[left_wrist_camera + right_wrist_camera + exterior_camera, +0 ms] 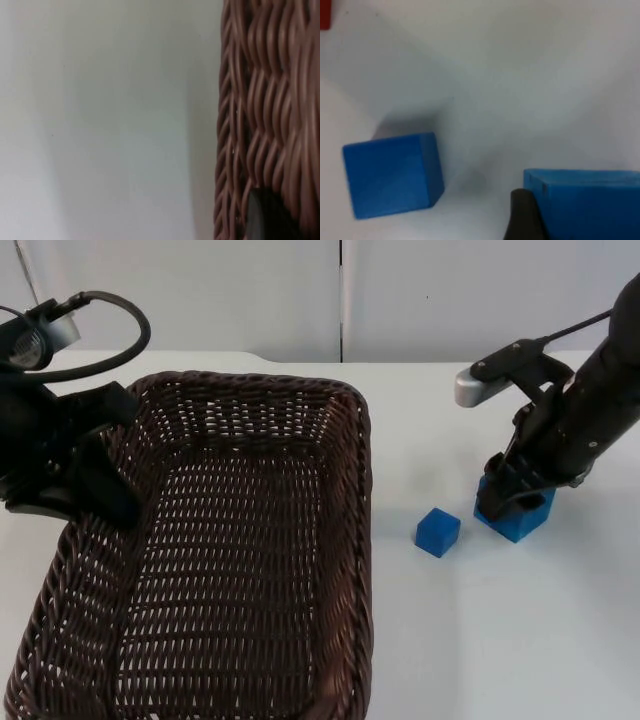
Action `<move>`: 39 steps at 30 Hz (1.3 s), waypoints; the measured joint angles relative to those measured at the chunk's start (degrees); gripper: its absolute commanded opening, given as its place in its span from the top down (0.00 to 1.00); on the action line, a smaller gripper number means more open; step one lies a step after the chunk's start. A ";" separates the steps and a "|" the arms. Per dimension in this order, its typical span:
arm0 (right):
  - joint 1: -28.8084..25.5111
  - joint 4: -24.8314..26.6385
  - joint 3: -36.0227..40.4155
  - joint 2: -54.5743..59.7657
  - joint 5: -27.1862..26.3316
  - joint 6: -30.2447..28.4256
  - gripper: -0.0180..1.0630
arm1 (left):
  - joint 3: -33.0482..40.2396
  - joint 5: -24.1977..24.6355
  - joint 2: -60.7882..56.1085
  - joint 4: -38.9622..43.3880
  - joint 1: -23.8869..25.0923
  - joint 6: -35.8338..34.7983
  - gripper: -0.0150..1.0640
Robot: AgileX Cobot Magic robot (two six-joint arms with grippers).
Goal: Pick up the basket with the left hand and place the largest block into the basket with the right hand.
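Dark brown wicker basket (pixel 250 570) nearest the lens, taking up the left half of the white bench (pixel 500 640), its near rim running out past the picture's lower edge. Left gripper (pixel 95 495) at the basket's left rim, clamped on the woven wall; from the left wrist, one black fingertip (pixel 265 217) pressed against the brown weave (pixel 265 100), bare bench surface beside it. Right of the basket, two blue blocks on the bench, near each other but apart: small blue block (pixel 438 532) closer to the basket, large blue block (pixel 517 515) just beyond it to the right. Right gripper (pixel 515 498) lowered over the large blue block, fingers down at its sides, narrowed onto it; from the right wrist, black fingertip (pixel 522 215) touching the large block's (pixel 590 202) edge, small block (pixel 392 175) standing off to one side. Grey partition wall (pixel 340 290) behind.
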 measured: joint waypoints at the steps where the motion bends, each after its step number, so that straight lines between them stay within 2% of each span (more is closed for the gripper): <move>1: 0.00 0.00 0.00 -0.46 1.13 0.00 0.98 | 0.00 0.00 0.00 0.00 0.00 0.00 0.95; 8: 0.00 0.00 0.00 -7.10 5.06 0.00 0.98 | 0.00 0.00 0.00 0.00 0.00 0.00 0.95; 16: 0.00 0.12 0.00 -22.53 11.40 0.00 0.98 | 0.00 0.00 0.00 0.00 0.00 0.00 0.95; 22: 0.00 0.12 0.00 -29.83 13.22 0.00 0.98 | 0.00 0.00 0.00 0.00 0.00 0.00 0.95; 31: 0.00 0.12 0.00 -31.99 14.62 0.00 0.98 | 0.00 0.00 0.00 0.00 0.00 0.00 0.95; 39: 0.00 2.41 0.00 -31.99 14.88 0.00 0.98 | 0.00 0.00 0.00 0.00 0.00 0.00 0.95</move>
